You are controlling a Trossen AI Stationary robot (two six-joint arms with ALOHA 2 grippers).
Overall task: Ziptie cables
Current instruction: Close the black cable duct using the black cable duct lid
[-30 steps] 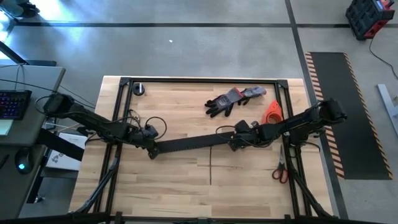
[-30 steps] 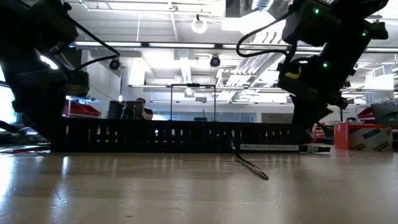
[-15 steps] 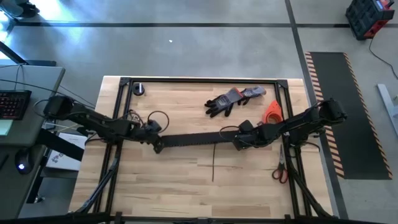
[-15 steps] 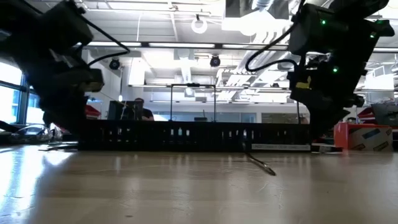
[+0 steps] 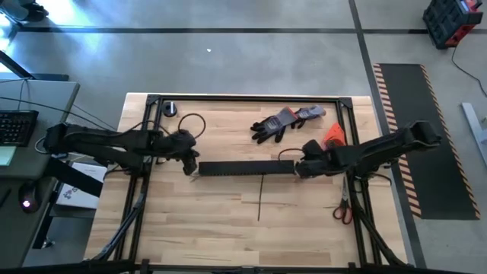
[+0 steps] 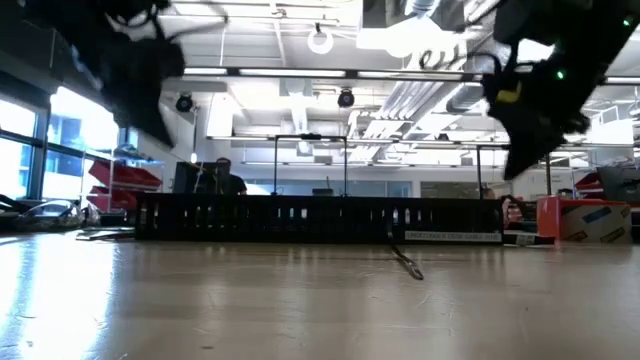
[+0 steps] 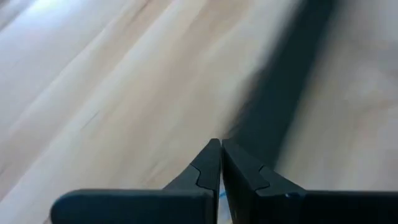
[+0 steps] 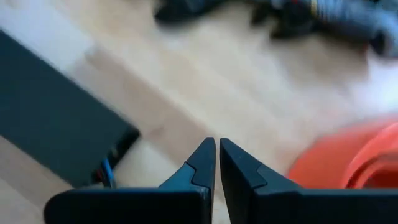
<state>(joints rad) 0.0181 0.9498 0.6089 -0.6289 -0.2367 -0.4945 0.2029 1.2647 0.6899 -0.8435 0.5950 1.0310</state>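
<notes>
A long black slotted duct (image 5: 247,168) lies flat on the wooden table, running left to right; in the low view the duct (image 6: 320,219) stands as a dark slotted wall. Of the cables, a few thin blue wires (image 8: 107,168) show, at the duct's right end. My left gripper (image 5: 191,167) hangs shut above the duct's left end, and its own view shows the left gripper (image 7: 219,144) over bare wood. My right gripper (image 5: 299,168) hangs shut just off the right end; the right gripper (image 8: 217,142) is also over bare wood.
A thin dark strip (image 5: 259,198) runs from the duct toward the near edge. Grey-and-black gloves (image 5: 285,122) and an orange object (image 5: 335,137) lie at the far right, scissors (image 5: 342,207) at the near right, and a small round black thing (image 5: 169,109) at the far left.
The duct has turned from slanted to level: its left end slid toward the far edge with my left gripper at it, while the right end shifted slightly right. Both grippers, still shut, have then risen off the duct's ends, the left one more.
</notes>
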